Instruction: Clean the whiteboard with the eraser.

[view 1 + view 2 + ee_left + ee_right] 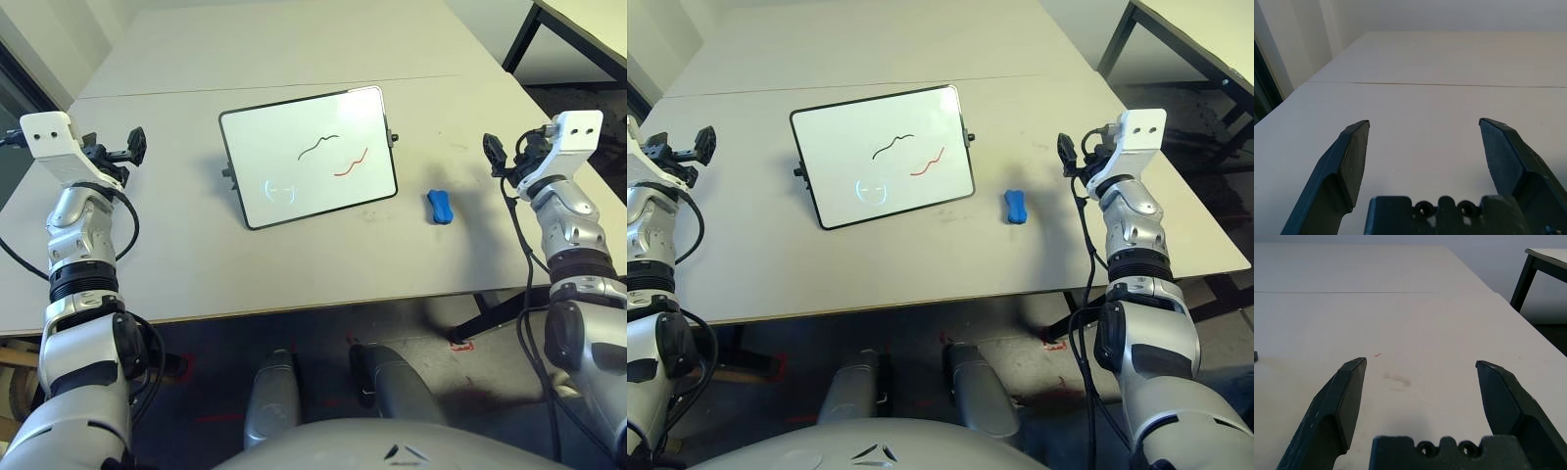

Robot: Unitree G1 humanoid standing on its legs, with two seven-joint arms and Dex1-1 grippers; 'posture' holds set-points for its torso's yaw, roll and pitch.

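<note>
eraser point(440, 207) underside hidden against table point(294, 264)

Looking like a lab or workshop: pale joined tables point(294, 264) standing before plain light walls point(529, 29), with another dark-legged table point(588, 29) at far right. Showing loose cables point(534, 333) and red floor marks point(461, 346) near.

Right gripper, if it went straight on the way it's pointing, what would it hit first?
The right gripper would probably meet the bare tabletop first; how far off is unclear.
</note>
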